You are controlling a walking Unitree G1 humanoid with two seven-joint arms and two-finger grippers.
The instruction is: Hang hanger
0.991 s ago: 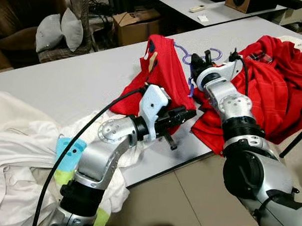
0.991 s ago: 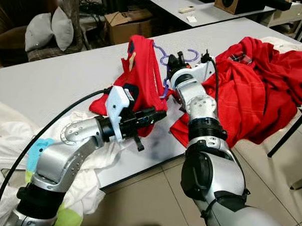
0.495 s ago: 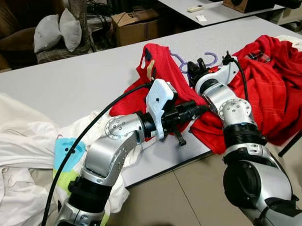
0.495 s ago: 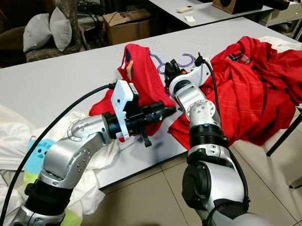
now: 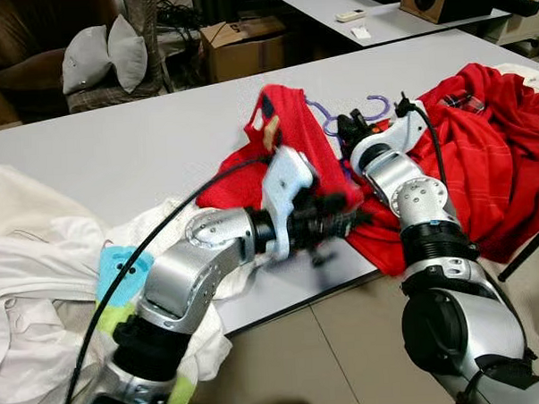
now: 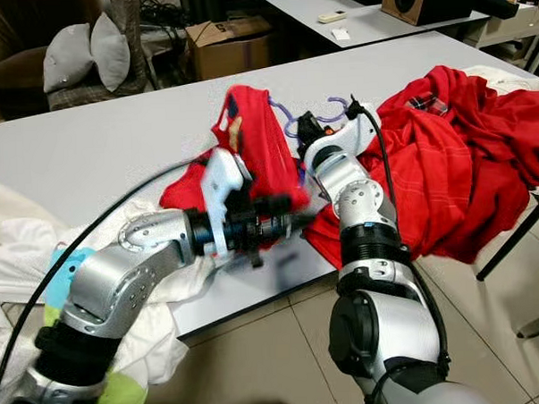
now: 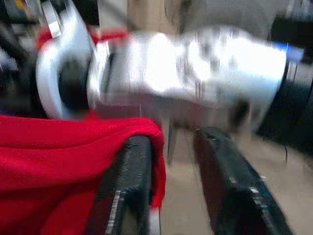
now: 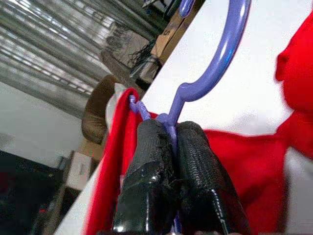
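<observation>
The right hand [image 8: 171, 147] is clenched on the neck of the purple plastic hanger [image 8: 215, 58], inside the red cloth garment [image 5: 289, 134] on the grey table [image 5: 115, 146]. The blurred left hand [image 7: 168, 181], fingers parted, touches the garment's edge.

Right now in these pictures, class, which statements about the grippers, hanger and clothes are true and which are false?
1. The right gripper is shut on the purple hanger. True.
2. The left gripper is shut on the hanger. False: its fingers stand apart beside the red garment, gripping nothing.
3. A red garment hangs on the hanger. True.
4. The hanger's hook is blue and metal. False: it is purple plastic.
5. A cardboard box stands beyond the table. True.
6. The white clothes lie on the robot's right. False: they lie on its left.
</observation>
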